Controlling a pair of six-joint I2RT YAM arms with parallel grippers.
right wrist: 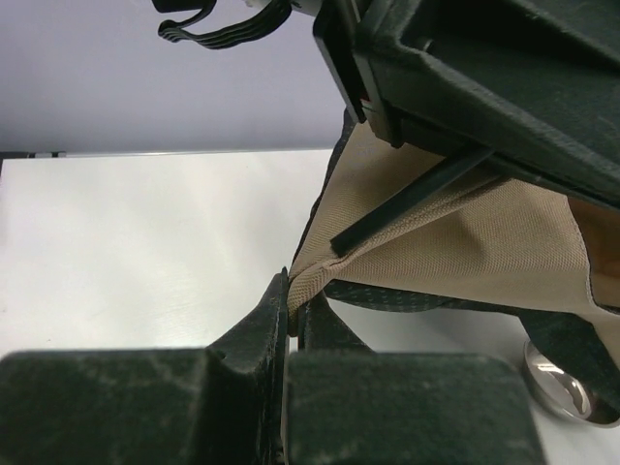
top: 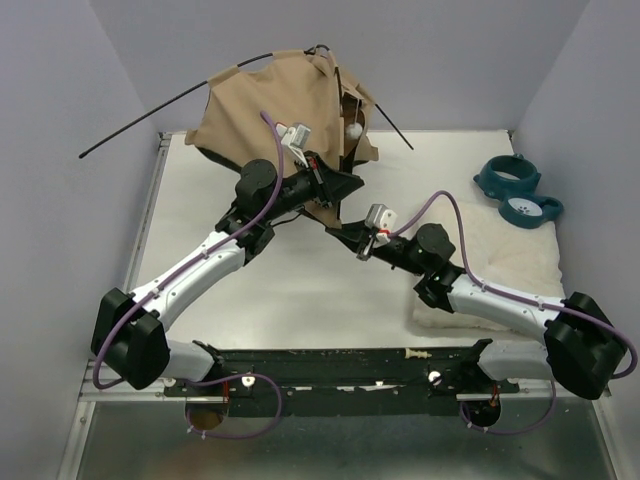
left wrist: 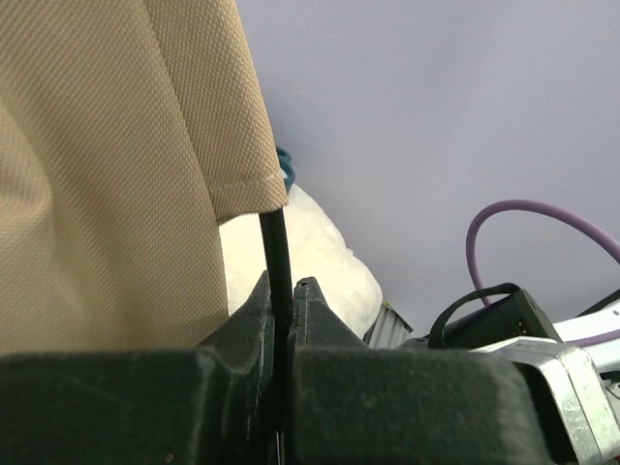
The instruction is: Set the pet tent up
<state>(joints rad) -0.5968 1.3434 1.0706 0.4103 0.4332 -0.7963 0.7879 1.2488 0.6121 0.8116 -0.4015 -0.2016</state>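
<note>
Nearest, the right gripper [right wrist: 291, 302] is pinched shut on a tan fabric corner of the pet tent [top: 270, 100]. Beyond it, the left gripper [left wrist: 282, 295] clamps a thin black pole [left wrist: 275, 242]. The tent, apparently sagging, sits at the table's [top: 300, 290] far edge.

The pet tent [top: 270, 105] is sitting at the far left of my table [top: 300, 290]. At its near right corner my left gripper [left wrist: 288, 291] is pinching a pole [left wrist: 275, 247], with my right gripper [right wrist: 291, 295] just nearer. The cushion [top: 510, 260] is lying along the right side, the bowl stand [top: 518, 185] at its far end.
</note>
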